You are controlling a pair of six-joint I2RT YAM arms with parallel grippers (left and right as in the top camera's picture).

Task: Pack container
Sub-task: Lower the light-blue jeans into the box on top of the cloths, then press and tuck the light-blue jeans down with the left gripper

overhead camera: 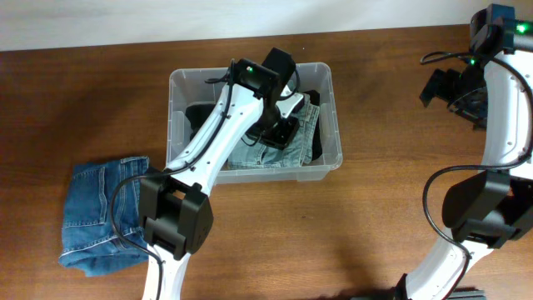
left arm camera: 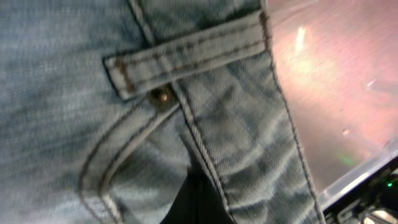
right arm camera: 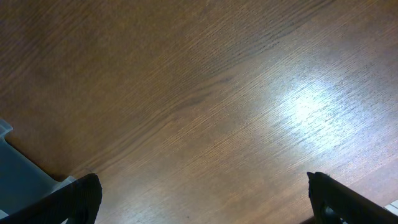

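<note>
The clear container point(overhead camera: 180, 83) stands mid-table. It holds folded light denim jeans point(overhead camera: 250, 154) and a dark garment point(overhead camera: 200, 112). My left gripper point(overhead camera: 283, 132) is down inside the container, on the light jeans. In the left wrist view the light jeans point(left arm camera: 124, 81) fill the frame. A dark finger tip point(left arm camera: 193, 202) sits in a fold of the cloth, and the container's clear wall point(left arm camera: 357, 177) shows at the right. My right gripper point(overhead camera: 441, 87) is open and empty over bare table at the far right; its fingers are spread wide in the right wrist view point(right arm camera: 202, 199).
Darker blue jeans point(overhead camera: 100, 212) lie folded on the wooden table, left of the container near the front edge. My left arm point(overhead camera: 221, 125) crosses the container's left half. A pale grey edge point(right arm camera: 18, 177) shows at the lower left of the right wrist view.
</note>
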